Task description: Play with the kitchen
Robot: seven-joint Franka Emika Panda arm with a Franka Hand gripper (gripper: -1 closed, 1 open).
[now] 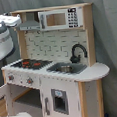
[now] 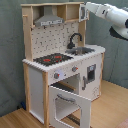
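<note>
Second exterior view shows the arm (image 2: 112,16) reaching to the kitchen's (image 2: 65,65) top shelf, its gripper hidden at the upper corner, so I cannot tell how it stands or whether it holds anything. The kitchen stands on the wooden floor (image 2: 15,119). Its oven door (image 2: 67,106) hangs open; the hob (image 2: 52,59), sink (image 2: 82,50) and faucet (image 2: 75,39) look untouched. Play seems barely begun.

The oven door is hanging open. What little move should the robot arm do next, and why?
Probably come down toward the oven door. In the second exterior view that door hangs open at the front of the kitchen, while the arm reaches in high, beside the top shelf, far above it. Its gripper is hidden, so any grasp must wait.
</note>
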